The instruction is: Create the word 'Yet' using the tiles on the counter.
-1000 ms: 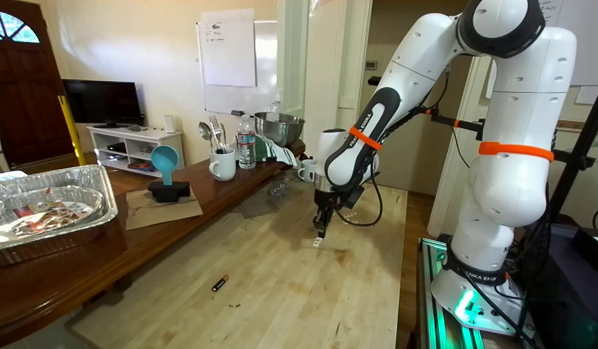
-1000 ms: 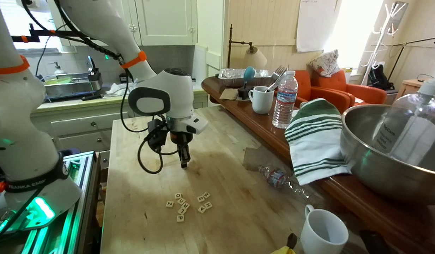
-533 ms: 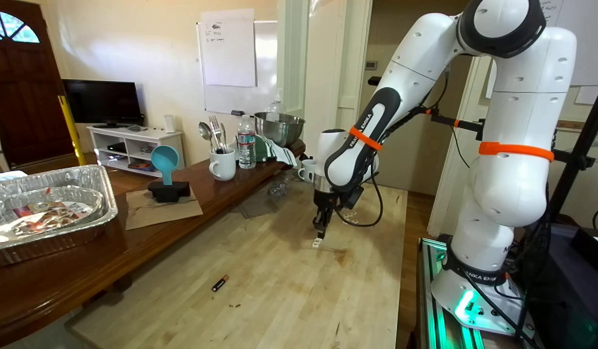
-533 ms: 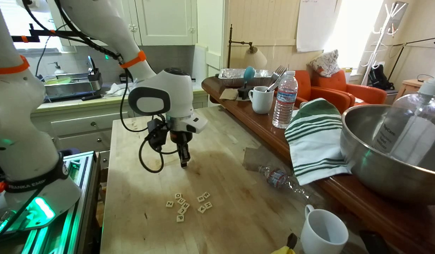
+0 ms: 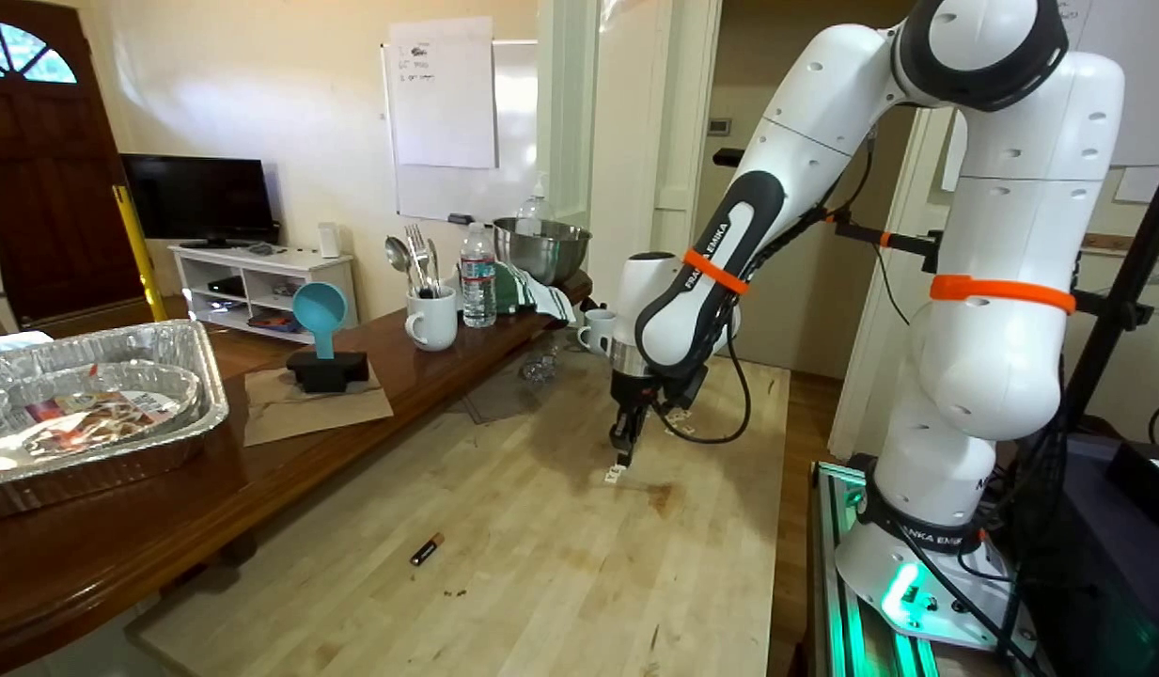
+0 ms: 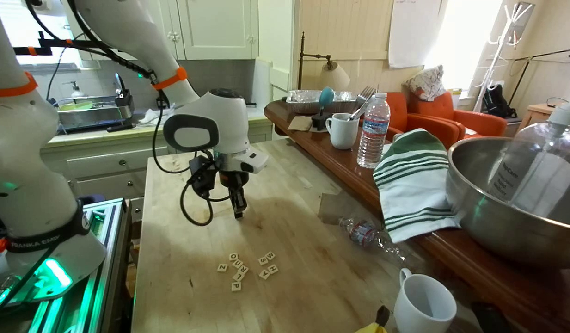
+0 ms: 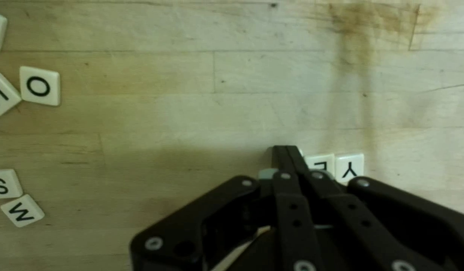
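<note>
Robot arm (image 5: 809, 118) bent over pale wooden table (image 5: 541, 564), black tool (image 7: 287, 148) pointing down, fingers pressed together, nothing visibly held. Wrist view: upside-down Y tile (image 7: 349, 167) and partly hidden tile (image 7: 317, 160) sit side by side just right of fingertips; pale sliver (image 7: 300, 151) at fingertips, mostly covered by tool. O tile (image 7: 40, 86) and S tile (image 7: 5, 183) lie far left. Both exterior views: loose tiles (image 6: 238, 276) cluster apart from tool; in exterior view, battery (image 5: 427, 549) lies on table
</note>
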